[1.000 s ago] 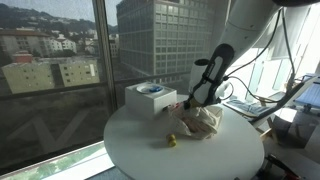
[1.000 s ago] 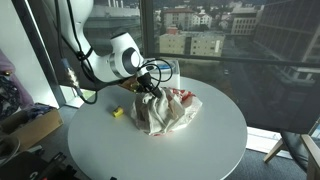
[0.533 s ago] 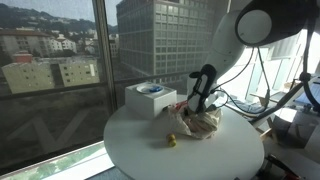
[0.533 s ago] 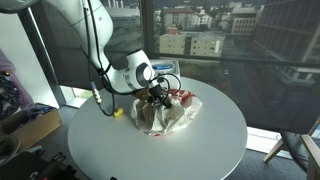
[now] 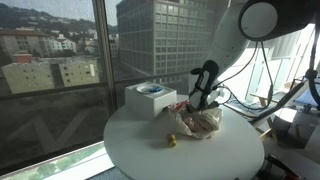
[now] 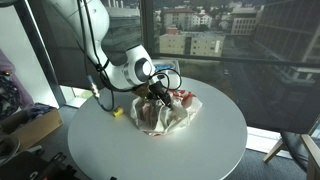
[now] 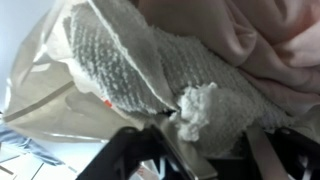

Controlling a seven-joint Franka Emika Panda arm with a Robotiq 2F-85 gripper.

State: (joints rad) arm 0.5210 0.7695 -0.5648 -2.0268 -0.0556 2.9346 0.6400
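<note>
The gripper (image 6: 157, 97) hangs right over the cloth bundle (image 6: 165, 112), its fingertips down in the top folds. The bundle lies in a loose heap near the middle of the round white table (image 6: 225, 140). A small yellow piece (image 5: 171, 141) lies just beside it and a white box (image 5: 150, 98) stands near it on the window side.

In the wrist view the two dark fingers (image 7: 150, 160) stand apart, with a tuft of knitted weave (image 7: 200, 108) poking up between them. That picture is blurred, so I would only say they seem not to be pinching it.

The bundle looks light and quite limp: a coarse, towel-like layer (image 7: 110, 60) over a smoother pinkish one (image 7: 250, 40), all folds and no stiffness. It will sag and trail from wherever it is lifted, and a smooth layer could slide off a rough one. It is not fragile and, being rough, not slippery in the fingers. The best hold is a raised ridge or bunched fold near the top of the heap, taken deep enough to catch more than one layer. A thin edge would likely pull free.
</note>
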